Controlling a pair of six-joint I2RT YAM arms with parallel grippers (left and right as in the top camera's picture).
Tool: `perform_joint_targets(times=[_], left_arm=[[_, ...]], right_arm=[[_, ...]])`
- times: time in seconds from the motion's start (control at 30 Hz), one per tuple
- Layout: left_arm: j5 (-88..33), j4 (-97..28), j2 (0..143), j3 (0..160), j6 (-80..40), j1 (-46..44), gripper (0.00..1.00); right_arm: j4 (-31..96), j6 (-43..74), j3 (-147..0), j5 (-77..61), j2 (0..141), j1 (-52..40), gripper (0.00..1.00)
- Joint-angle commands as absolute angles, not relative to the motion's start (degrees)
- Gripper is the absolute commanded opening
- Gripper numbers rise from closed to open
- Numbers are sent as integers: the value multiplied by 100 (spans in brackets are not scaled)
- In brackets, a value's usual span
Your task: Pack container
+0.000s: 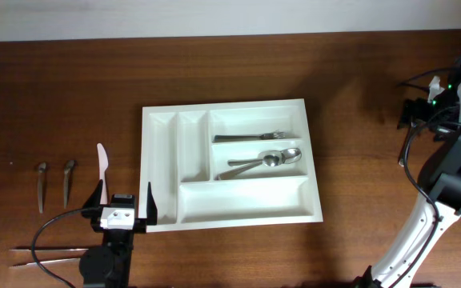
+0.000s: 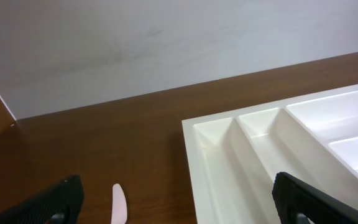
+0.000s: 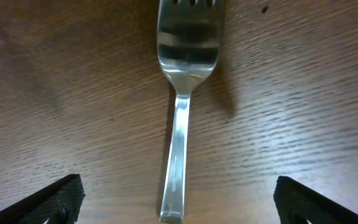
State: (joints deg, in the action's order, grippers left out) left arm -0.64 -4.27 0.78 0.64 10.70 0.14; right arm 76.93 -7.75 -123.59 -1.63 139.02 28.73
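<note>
Overhead first: we saw the container (image 1: 242, 202) lying flat on the wooden table (image 1: 70, 80). The left gripper (image 1: 126, 192) hung at its near-left corner, jaws spread wide with nothing in them. The container's left rim ran right by the right-hand finger, so pretty much the whole tray lay ahead of those jaws and off to their right. We couldn't tell if finger and rim actually touched. A pale pink utensil (image 1: 101, 160) lay just ahead of the left-hand finger, and two small metal utensils (image 1: 42, 186) sat further out on that side. Inside the container, a fork (image 1: 250, 137) lay in the far wide compartment and a pair of spoons (image 1: 264, 161) in the middle one. The right arm (image 1: 446, 152) was way off on the other side, well apart from the container.

In the left wrist view, both black fingertips (image 2: 67, 193) showed at the bottom corners, clearly released. The container's corner and its two narrow compartments filled the space ahead, from about midway between the jaws over past the right-hand finger. The pink utensil's tip poked up just inside the left-hand finger.

In the right wrist view, the right gripper (image 3: 179, 196) was also wide open and gripping nothing. A loose fork (image 3: 185, 50) lay on the wood, its handle running straight down the middle between the jaws and its tines pointing away from them.
</note>
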Motion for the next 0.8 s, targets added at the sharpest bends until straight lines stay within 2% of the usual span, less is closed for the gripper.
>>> perform_joint_targets(times=[0.0, 0.77], left_arm=[[-123, -462, 30, 51, 1039, 38, 99], [-123, -462, 30, 51, 1039, 38, 99]], right_arm=[[7644, -812, -12339, -237, 14099, 2858, 99], [7227, -812, -12337, 110, 14400, 2858, 99]])
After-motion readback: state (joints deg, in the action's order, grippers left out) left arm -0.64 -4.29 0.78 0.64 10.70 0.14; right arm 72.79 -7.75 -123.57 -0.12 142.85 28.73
